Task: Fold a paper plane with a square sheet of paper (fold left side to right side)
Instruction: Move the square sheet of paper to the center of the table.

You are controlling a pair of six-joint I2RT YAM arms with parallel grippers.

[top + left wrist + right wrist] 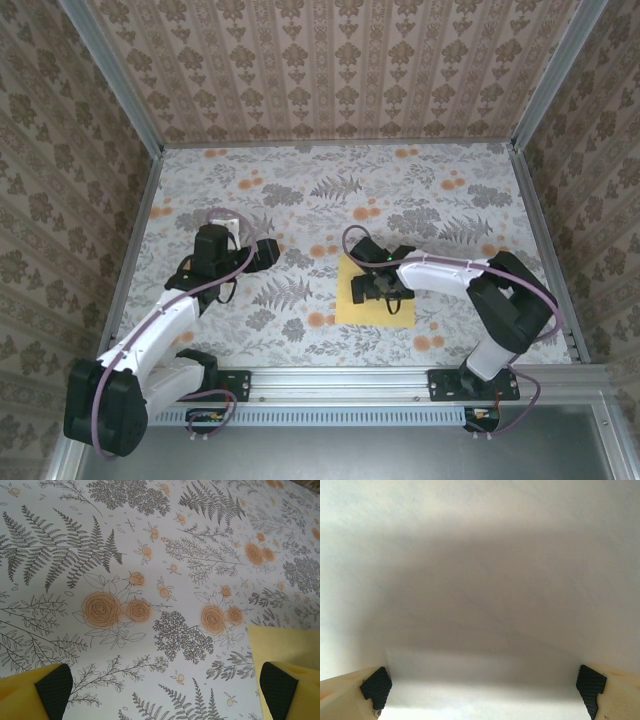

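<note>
The square sheet of paper (392, 314) is plain yellow and lies flat on the flowered cloth, right of the table's middle. My right gripper (373, 289) is low over the sheet's upper half with its jaws wide open. In the right wrist view a plain pale surface lies between its open fingers (376, 687) at close range. My left gripper (268, 250) stands open over bare cloth, a little to the left of the sheet. In the left wrist view the sheet's edge (286, 645) shows at the right, past my open left gripper (165, 700). A paper plane is out of view.
The flowered cloth (300, 190) covers the whole table. Papered walls (330, 70) close the back and both sides, with metal posts at the corners. An aluminium rail (340, 380) carrying both arm bases runs along the near edge.
</note>
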